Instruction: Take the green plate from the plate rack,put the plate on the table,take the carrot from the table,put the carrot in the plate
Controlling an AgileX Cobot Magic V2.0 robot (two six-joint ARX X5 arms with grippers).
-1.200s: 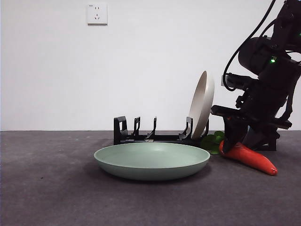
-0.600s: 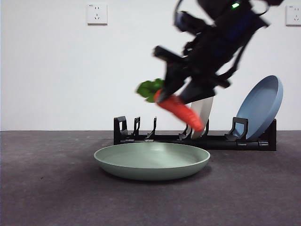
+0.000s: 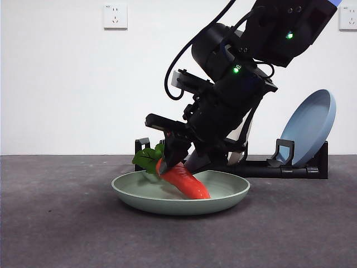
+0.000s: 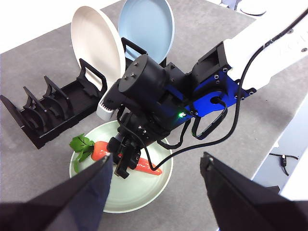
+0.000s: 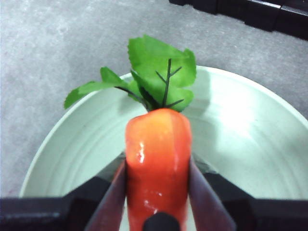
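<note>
even, bright light; glare on the carrot (image 5: 156, 159); soft shadows on the table (image 3: 67, 234); frames sharp.

Front view looks level across the dark grey matte counter (image 3: 56, 234); both wrist views look down, sharing the pale mint-green round plate (image 4: 139, 192).

- The carrot (image 5: 158, 163) has a glossy, smooth orange-red skin that looks like plastic, with bright highlights; its leaves look thin and matt.
- The green plate (image 3: 139, 200) is matt and smooth, with faint concentric rings inside.
- The surface (image 3: 56, 223) is dark grey, matt and finely mottled.
- The plate rack (image 4: 48, 115) looks like black, slightly shiny plastic.
- The cream plate (image 4: 94, 41) and blue plate (image 4: 149, 21) share a smooth matt finish.
</note>
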